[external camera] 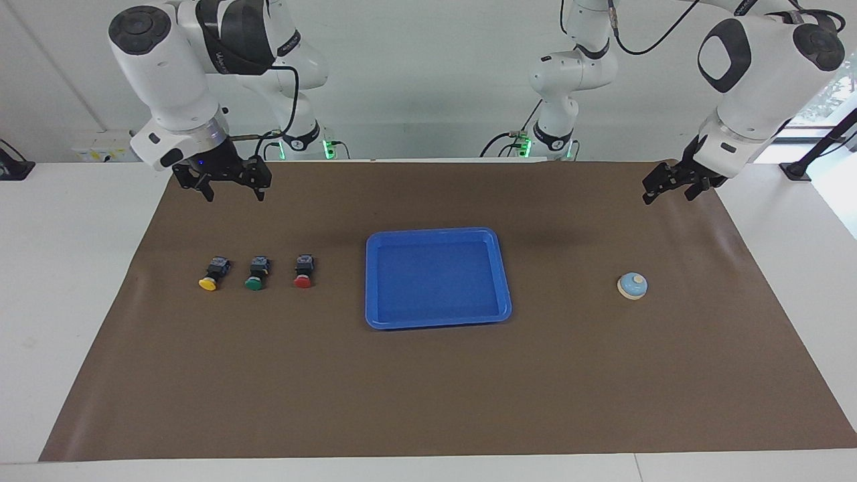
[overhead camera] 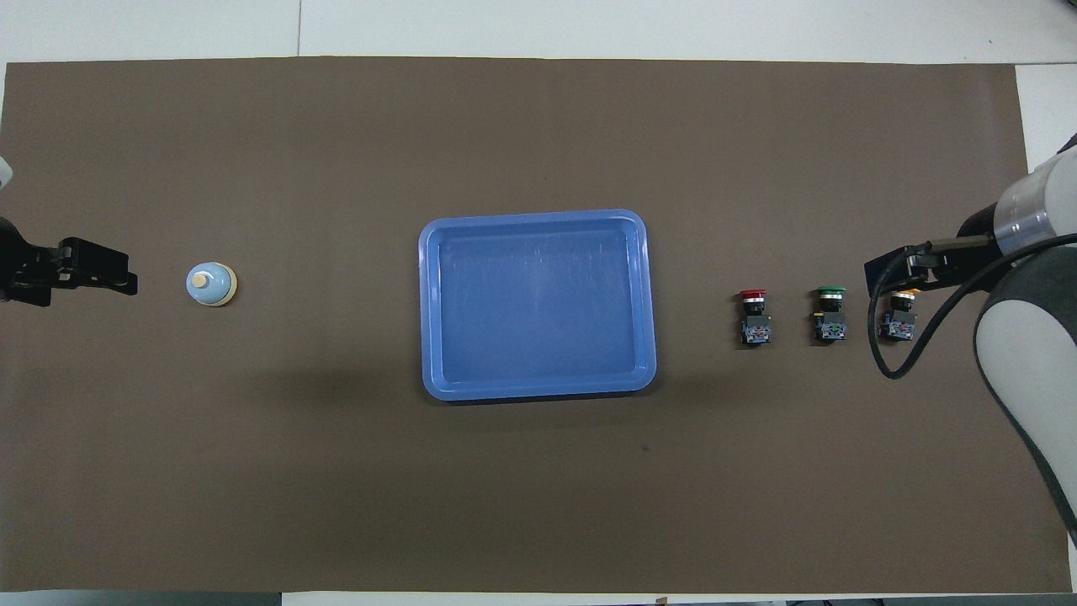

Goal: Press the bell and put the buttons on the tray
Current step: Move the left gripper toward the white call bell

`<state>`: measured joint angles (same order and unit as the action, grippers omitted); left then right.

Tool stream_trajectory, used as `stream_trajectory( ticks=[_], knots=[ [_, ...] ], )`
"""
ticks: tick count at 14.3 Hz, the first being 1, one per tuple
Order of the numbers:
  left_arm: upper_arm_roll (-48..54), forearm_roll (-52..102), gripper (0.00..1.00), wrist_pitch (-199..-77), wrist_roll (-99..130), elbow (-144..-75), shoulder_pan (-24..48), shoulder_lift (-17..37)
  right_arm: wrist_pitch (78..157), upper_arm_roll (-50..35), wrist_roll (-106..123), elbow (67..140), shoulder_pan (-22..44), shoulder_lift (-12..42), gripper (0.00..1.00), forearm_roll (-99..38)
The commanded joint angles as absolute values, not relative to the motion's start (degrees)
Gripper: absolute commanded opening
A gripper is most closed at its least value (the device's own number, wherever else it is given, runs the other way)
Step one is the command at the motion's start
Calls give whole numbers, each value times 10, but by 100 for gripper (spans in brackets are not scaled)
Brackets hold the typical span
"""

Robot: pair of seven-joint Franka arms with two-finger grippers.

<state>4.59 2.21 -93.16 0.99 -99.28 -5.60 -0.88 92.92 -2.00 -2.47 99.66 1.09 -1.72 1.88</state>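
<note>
The small round light-blue dome bell with its cream base rim and cream knob sits on the brown mat toward my left arm's end of the table, untouched. At the mat's middle lies the flat rectangular bright blue plastic tray, with nothing in it. Toward my right arm's end three small black-bodied push-buttons lie in a row on the mat, well apart from the tray: the red-capped button closest to it, then the green-capped button, then the yellow-capped button outermost.

My left gripper hangs in the air over the mat's edge near my base, fingers spread and holding nothing. My right gripper hangs over the mat at its own end, fingers likewise parted and holding nothing.
</note>
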Motion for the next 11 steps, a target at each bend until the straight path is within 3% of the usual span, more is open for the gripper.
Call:
stream_trajectory(
  ticks=[1,7,8,9,10,11],
  knots=[
    [47,19,100,-938,10,-992,-60,-14,918,-25,-18,992,4,-20,100,9],
    [47,13,100,-960,11,-1000,-59,-15,921,-25,-19,997,9,-21,100,9],
    [47,14,68,-962,12,-1004,-60,-16,922,-25,-19,997,9,-21,100,10],
    [47,14,9,-962,17,-1004,-61,-16,922,-25,-19,997,9,-21,100,10],
    [47,14,0,-967,9,-1016,-64,-20,921,-25,-19,997,9,-21,100,10],
    [47,14,0,-996,9,-1043,-75,-33,919,-25,-17,998,7,-21,100,10]
  ],
)
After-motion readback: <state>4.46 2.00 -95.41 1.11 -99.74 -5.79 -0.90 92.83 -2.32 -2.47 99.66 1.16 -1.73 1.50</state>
